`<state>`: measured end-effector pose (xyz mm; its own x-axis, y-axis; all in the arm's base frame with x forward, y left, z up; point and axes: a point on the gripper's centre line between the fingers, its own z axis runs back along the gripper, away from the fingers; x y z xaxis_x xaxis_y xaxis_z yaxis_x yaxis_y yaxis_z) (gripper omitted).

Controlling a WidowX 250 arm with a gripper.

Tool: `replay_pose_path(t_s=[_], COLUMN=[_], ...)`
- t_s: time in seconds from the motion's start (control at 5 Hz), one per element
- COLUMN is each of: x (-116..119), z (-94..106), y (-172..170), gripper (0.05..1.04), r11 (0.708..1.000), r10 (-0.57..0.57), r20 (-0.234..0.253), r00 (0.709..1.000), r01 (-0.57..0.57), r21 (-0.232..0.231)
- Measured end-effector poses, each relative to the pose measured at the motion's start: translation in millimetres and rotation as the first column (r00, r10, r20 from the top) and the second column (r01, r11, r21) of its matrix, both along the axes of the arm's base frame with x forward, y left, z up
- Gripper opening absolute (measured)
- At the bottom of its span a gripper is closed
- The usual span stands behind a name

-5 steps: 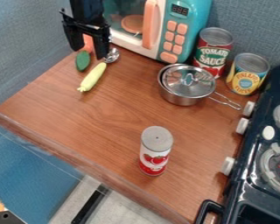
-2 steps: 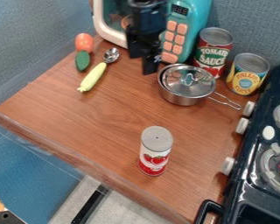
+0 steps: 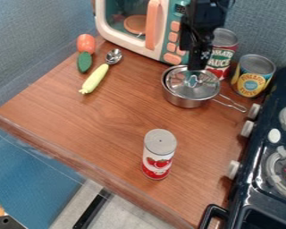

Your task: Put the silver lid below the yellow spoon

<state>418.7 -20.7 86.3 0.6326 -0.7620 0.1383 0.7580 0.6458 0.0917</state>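
The gripper [image 3: 194,57] hides part of the rear red can [image 3: 219,61] and microwave [image 3: 133,48]; the top edge crops the microwave, the right the stove [image 3: 258,157]

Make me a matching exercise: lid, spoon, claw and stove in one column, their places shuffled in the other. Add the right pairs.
1. silver lid
2. yellow spoon
3. claw
4. stove

A. right edge of the view
B. over the lid
C. on the pot
D. beside the green toy vegetable

Pairs: 1-C, 2-D, 3-B, 4-A
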Motion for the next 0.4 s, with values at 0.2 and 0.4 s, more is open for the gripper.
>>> replay_pose_path(t_s=[0.2,0.4], x=[10,10], z=[-11.8,-25.0], y=[2,4], gripper=[0.999,0.999], r11=[0.999,0.998], r10=[-0.049,-0.055], r20=[-0.015,-0.049], r00=[0.999,0.997], r01=[0.049,0.057], r21=[0.023,0.033])
